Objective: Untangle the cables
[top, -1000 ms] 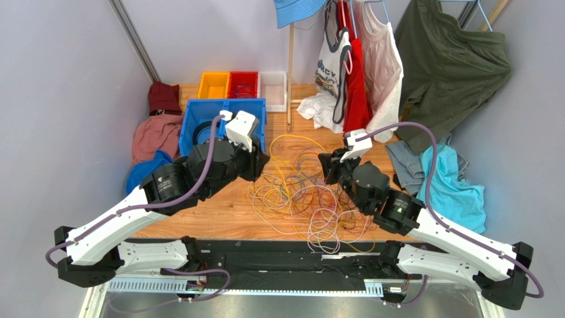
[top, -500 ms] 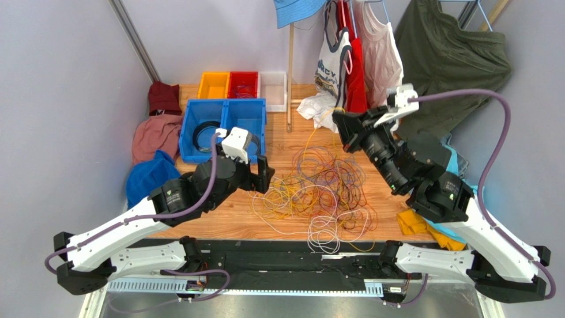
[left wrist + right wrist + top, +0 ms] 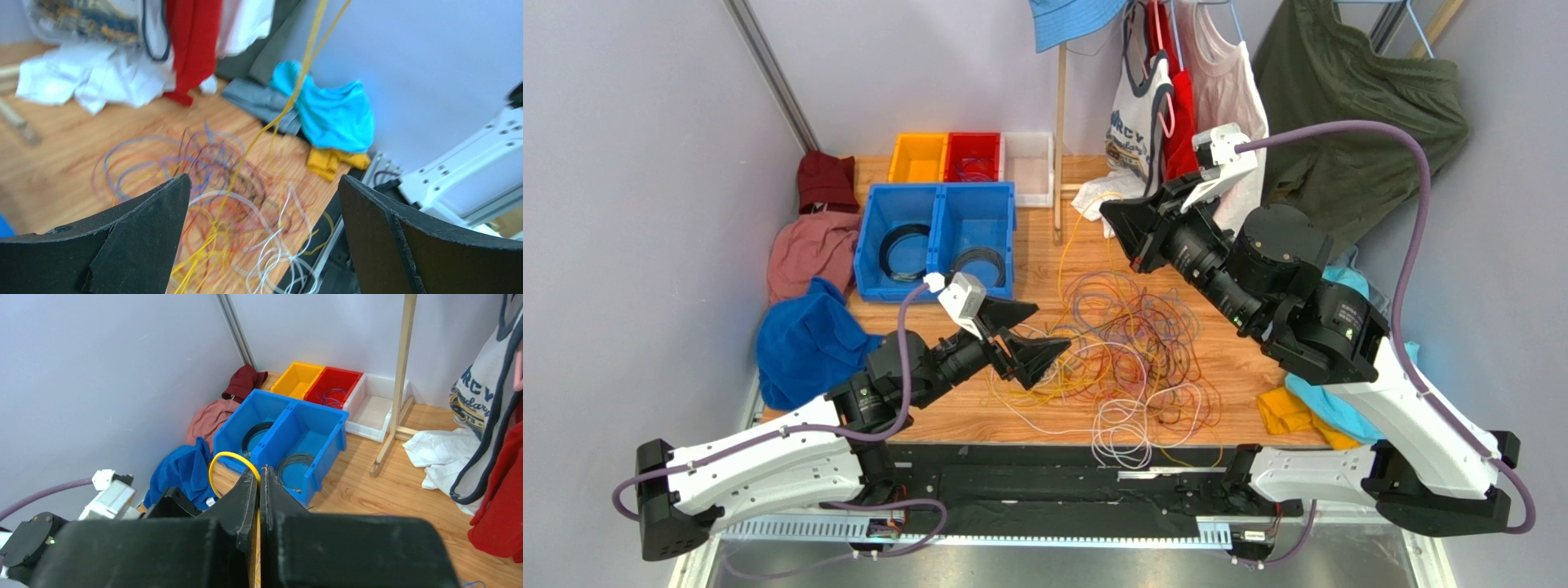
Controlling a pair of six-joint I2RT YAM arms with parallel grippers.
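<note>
Overhead, the raised right arm holds the yellow cable high. Its pull could cinch the cable tangle on the worktop, as nothing anchors it. Left wrist: the low left fingers gape apart astride the curving strand, gripping nothing. Right wrist: the right fingers press together, pinching the yellow cable.

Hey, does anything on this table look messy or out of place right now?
Yes: thin multicoloured wires lie in one knotted heap on the wooden table, and a single yellow wire rises out of it, pinched in the shut right end effector.
</note>
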